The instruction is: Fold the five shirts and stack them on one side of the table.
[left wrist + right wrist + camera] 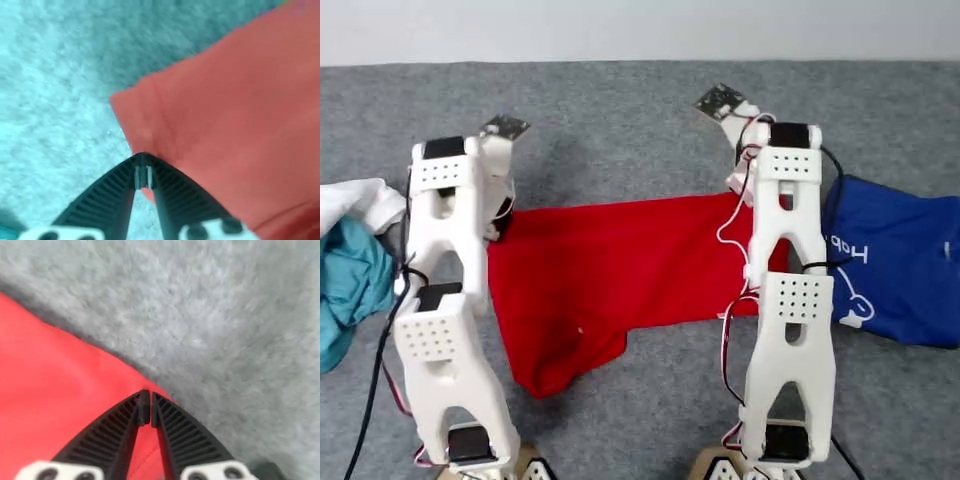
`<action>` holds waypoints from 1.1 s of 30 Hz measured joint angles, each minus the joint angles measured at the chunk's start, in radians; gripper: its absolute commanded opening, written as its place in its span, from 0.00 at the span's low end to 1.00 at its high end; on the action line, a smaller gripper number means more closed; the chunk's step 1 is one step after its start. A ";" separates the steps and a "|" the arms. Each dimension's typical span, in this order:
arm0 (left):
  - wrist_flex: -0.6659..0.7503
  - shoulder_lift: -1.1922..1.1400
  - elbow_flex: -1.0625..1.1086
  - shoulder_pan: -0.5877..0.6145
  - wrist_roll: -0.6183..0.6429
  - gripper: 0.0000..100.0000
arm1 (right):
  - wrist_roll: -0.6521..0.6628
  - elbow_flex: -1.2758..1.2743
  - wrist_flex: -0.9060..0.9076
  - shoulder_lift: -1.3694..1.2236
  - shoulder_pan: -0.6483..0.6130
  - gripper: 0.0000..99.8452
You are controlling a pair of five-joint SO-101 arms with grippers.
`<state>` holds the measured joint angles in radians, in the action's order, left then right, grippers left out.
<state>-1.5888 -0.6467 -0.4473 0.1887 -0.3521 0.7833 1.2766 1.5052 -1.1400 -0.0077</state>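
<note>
We see the grey felt-covered table running under everything. The red shirt lies spread across the middle of the tabletop, between the 2 white arms, with 1 lobe sagging toward the near edge. The left arm stands over the shirt's left side and the right arm over its right side. The blue shirt lies flat at the right edge, just beside the right arm. At the left edge, the teal shirt is bunched up with the white shirt on its far side. The left gripper has its jaws pinched together on a corner of the red shirt. The right gripper is likewise clamped on the red shirt's edge, where cloth meets bare felt.
</note>
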 measured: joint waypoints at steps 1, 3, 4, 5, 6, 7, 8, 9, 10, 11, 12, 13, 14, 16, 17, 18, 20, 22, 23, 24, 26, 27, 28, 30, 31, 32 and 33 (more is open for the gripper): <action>-0.005 0.015 -0.018 -0.012 0.000 0.00 | 0.000 0.028 0.017 0.000 -0.002 0.02; -0.009 0.043 -0.051 -0.038 -0.002 0.00 | 0.000 0.080 0.046 0.000 -0.005 0.02; -0.009 0.051 -0.064 -0.051 -0.003 0.00 | -0.002 0.097 0.055 0.000 -0.008 0.02; -0.009 0.052 -0.075 -0.061 -0.005 0.00 | -0.002 0.107 0.057 0.000 -0.014 0.02; -0.009 0.052 -0.081 -0.072 -0.005 0.00 | 0.000 0.112 0.057 0.000 -0.023 0.02; -0.009 0.052 -0.083 -0.081 -0.008 0.00 | 0.000 0.112 0.057 -0.002 -0.031 0.02; -0.009 0.052 -0.083 -0.087 -0.008 0.00 | 0.002 0.112 0.057 -0.014 -0.034 0.02; -0.009 0.046 -0.083 -0.091 -0.008 0.00 | 0.002 0.114 0.057 -0.028 -0.034 0.02; -0.009 0.029 -0.089 -0.091 -0.008 0.00 | 0.002 0.114 0.057 -0.046 -0.034 0.02; -0.009 0.005 -0.094 -0.086 -0.008 0.00 | 0.002 0.114 0.051 -0.068 -0.031 0.02; -0.009 -0.023 -0.100 -0.084 -0.005 0.00 | 0.002 0.114 0.040 -0.089 -0.028 0.02; -0.009 -0.055 -0.106 -0.084 -0.003 0.00 | 0.002 0.114 0.028 -0.106 -0.028 0.02; -0.009 -0.084 -0.117 -0.086 -0.005 0.00 | 0.002 0.114 0.014 -0.120 -0.028 0.02; -0.009 -0.143 -0.158 -0.089 -0.011 0.00 | 0.002 0.114 -0.025 -0.144 -0.031 0.02; -0.009 -0.170 -0.186 -0.089 -0.011 0.00 | 0.002 0.114 -0.043 -0.147 -0.031 0.02; -0.011 -0.196 -0.219 -0.089 -0.006 0.00 | 0.002 0.114 -0.060 -0.149 -0.031 0.02; -0.015 -0.247 -0.293 -0.089 -0.006 0.00 | 0.002 0.114 -0.087 -0.150 -0.034 0.02; -0.035 -0.287 -0.374 -0.089 -0.006 0.00 | 0.002 0.114 -0.112 -0.152 -0.034 0.02; -0.048 -0.302 -0.419 -0.089 -0.006 0.00 | 0.002 0.114 -0.121 -0.152 -0.034 0.02; -0.063 -0.319 -0.465 -0.089 -0.006 0.00 | 0.002 0.114 -0.130 -0.152 -0.034 0.02; -0.094 -0.347 -0.562 -0.089 -0.009 0.00 | 0.002 0.114 -0.138 -0.152 -0.034 0.02; -0.109 -0.358 -0.605 -0.087 -0.009 0.00 | 0.002 0.117 -0.140 -0.152 -0.034 0.02; -0.123 -0.367 -0.646 -0.087 -0.009 0.00 | 0.002 0.133 -0.140 -0.153 -0.034 0.02; -0.132 -0.374 -0.709 -0.087 -0.011 0.00 | 0.002 0.169 -0.140 -0.152 -0.034 0.02; -0.132 -0.374 -0.726 -0.087 -0.011 0.00 | 0.002 0.192 -0.140 -0.152 -0.032 0.02; -0.133 -0.374 -0.735 -0.087 -0.011 0.00 | 0.002 0.213 -0.129 -0.152 -0.032 0.02; -0.137 -0.374 -0.736 -0.087 -0.011 0.00 | 0.002 0.236 -0.115 -0.152 -0.031 0.02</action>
<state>-1.7254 -1.0211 -1.1838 0.1013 -0.3629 0.7848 1.5129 1.3901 -1.2919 -0.0384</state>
